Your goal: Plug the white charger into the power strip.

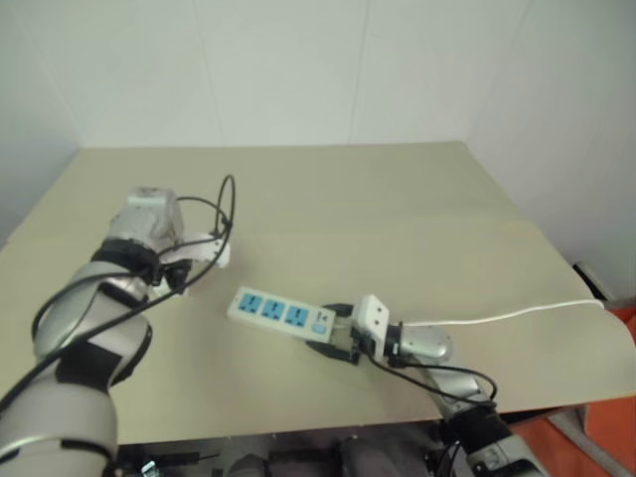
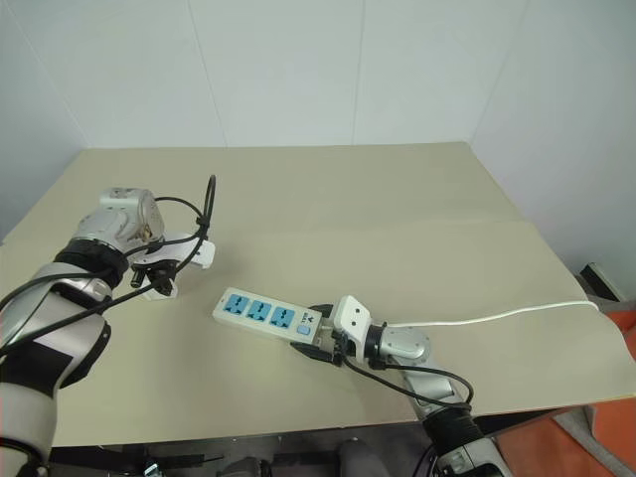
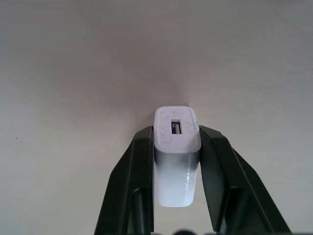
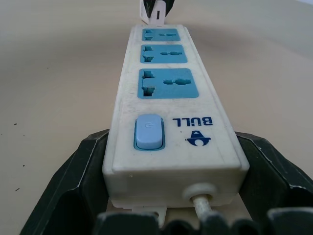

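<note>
In the left wrist view the white charger (image 3: pixel 177 147) stands upright on the table, its slot end facing the camera. My left gripper (image 3: pixel 177 133) is shut on it, one black finger against each side. From the head this gripper (image 2: pixel 165 281) points down at the table, left of the power strip (image 2: pixel 266 314). The strip lies flat with three blue socket faces up. My right gripper (image 4: pixel 173 142) is shut on its switch end, a finger on either side of the blue switch (image 4: pixel 148 131). Beyond the strip's far end the charger (image 4: pixel 155 12) shows again.
The strip's thin white cord (image 1: pixel 497 318) runs right across the tan table (image 1: pixel 397 219) to its right edge. White walls close the back and right. Black cables loop over my left wrist (image 1: pixel 224 204).
</note>
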Action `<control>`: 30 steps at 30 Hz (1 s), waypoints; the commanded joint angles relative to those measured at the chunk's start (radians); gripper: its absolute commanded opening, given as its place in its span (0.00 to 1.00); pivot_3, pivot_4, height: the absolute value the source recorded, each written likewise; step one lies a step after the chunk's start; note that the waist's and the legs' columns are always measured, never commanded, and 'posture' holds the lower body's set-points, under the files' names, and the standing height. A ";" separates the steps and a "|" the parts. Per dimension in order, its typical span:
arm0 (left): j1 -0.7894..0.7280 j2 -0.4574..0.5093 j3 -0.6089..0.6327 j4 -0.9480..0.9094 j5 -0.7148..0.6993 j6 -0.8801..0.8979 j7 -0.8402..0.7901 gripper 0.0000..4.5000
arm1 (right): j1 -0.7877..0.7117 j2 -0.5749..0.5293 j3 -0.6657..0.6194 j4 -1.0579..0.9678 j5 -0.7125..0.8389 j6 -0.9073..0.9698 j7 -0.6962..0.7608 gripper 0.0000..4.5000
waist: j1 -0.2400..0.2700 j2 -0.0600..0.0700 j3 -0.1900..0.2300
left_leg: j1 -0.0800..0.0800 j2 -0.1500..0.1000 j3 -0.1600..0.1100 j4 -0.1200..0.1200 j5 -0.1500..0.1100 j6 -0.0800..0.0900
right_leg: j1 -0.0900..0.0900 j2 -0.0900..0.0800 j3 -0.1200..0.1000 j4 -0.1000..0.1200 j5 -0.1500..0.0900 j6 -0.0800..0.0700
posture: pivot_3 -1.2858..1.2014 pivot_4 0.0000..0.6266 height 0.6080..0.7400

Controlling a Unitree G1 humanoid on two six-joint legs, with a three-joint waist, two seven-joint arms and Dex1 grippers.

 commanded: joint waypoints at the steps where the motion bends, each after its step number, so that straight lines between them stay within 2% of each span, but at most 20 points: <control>1: 0.004 0.004 0.013 0.003 0.008 0.008 0.016 0.22 | 0.025 0.000 0.065 0.036 -0.051 0.016 0.008 0.76 | 0.000 0.000 0.000 | 0.000 0.000 0.000 0.000 0.000 0.000 | 0.000 0.000 0.000 0.000 0.000 0.000 | 0.52 0.24 1.00; 6: -0.020 -0.007 0.086 -0.032 -0.066 0.027 0.004 0.22 | 0.029 -0.006 0.065 0.030 -0.051 0.015 0.011 0.76 | 0.001 0.000 0.000 | 0.000 0.000 0.000 0.000 0.000 0.000 | 0.000 0.000 0.000 0.000 0.000 0.000 | 0.52 0.24 1.00; 10: -0.097 -0.041 0.292 -0.100 -0.300 0.170 -0.106 0.22 | 0.040 -0.014 0.066 0.021 -0.049 0.010 0.017 0.76 | 0.004 -0.001 0.000 | -0.001 0.000 0.000 0.000 0.000 0.000 | 0.000 0.000 0.000 0.000 0.000 0.000 | 0.52 0.24 1.00; 13: -0.101 -0.042 0.448 -0.190 -0.552 0.288 -0.117 0.22 | 0.040 -0.026 0.063 0.018 -0.030 0.004 0.049 0.76 | 0.002 -0.001 0.000 | -0.002 0.000 0.000 0.000 0.000 0.000 | -0.001 0.000 -0.001 0.000 0.000 0.000 | 0.52 0.24 1.00; 16: -0.009 -0.067 0.621 -0.309 -0.736 0.375 -0.093 0.22 | 0.025 -0.042 0.052 0.032 -0.005 -0.001 0.093 0.76 | 0.000 0.000 0.000 | 0.000 0.000 0.000 0.000 0.000 0.000 | -0.001 0.000 0.000 0.000 0.000 0.000 | 0.52 0.24 1.00; 20: 0.251 -0.141 0.784 -0.540 -0.922 0.251 -0.039 0.22 | -0.012 -0.068 0.041 0.075 0.030 -0.009 0.181 0.76 | 0.004 0.009 -0.006 | 0.003 0.000 0.001 0.000 -0.001 0.000 | 0.003 -0.001 0.001 0.001 0.000 0.000 | 0.52 0.24 1.00; 24: 0.367 -0.154 0.790 -0.622 -1.079 0.392 -0.099 0.22 | -0.056 -0.081 0.036 0.157 0.039 -0.048 0.243 0.76 | 0.008 0.006 -0.004 | 0.002 0.000 0.000 0.002 0.000 0.000 | 0.002 -0.001 -0.001 0.004 0.000 0.000 | 0.52 0.24 1.00; 30: 0.433 -0.162 0.775 -0.616 -1.203 0.399 -0.117 0.22 | -0.114 -0.073 0.041 0.278 0.025 -0.108 0.291 0.76 | 0.011 0.006 -0.005 | 0.002 -0.001 -0.001 0.003 0.000 0.000 | 0.004 -0.001 -0.001 0.003 0.000 0.000 | 0.52 0.24 1.00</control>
